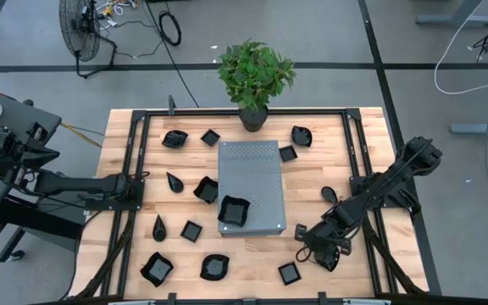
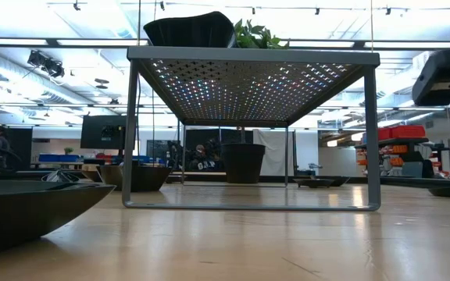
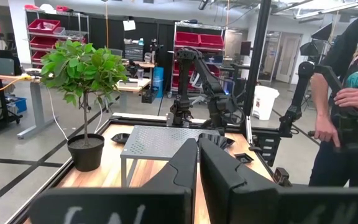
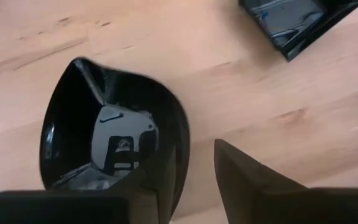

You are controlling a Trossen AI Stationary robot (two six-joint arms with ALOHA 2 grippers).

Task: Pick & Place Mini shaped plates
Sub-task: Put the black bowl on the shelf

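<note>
Many small glossy black plates lie flat on the wooden table [image 1: 371, 135] around a grey perforated slab [image 1: 249, 185]. One wavy-edged plate [image 1: 233, 212] sits on the slab's near left corner, also seen in the low view [image 2: 190, 30]. My right gripper [image 1: 306, 242] is low over a teardrop plate [image 1: 301, 230] near the table's near right. In its wrist view the open right gripper [image 4: 197, 174] straddles that plate's [image 4: 107, 134] rim. My left gripper [image 3: 197, 165] is shut and empty at the table's left edge [image 1: 138, 188]. My right gripper comes from above at the teardrop plate's rounded end. One finger [image 4: 157, 186] is over the hollow inside the rim [image 4: 182, 146], the other finger [image 4: 247, 183] outside over bare wood. The plate lies flat on the table. Whether either finger touches it, I cannot tell.
A potted plant [image 1: 255, 76] stands at the far edge behind the slab. A square plate [image 4: 294, 22] lies close to the teardrop one. Black frame rails [image 1: 134, 152] run along the table's left and right sides. A person [image 3: 347, 93] stands beyond the table in the left wrist view.
</note>
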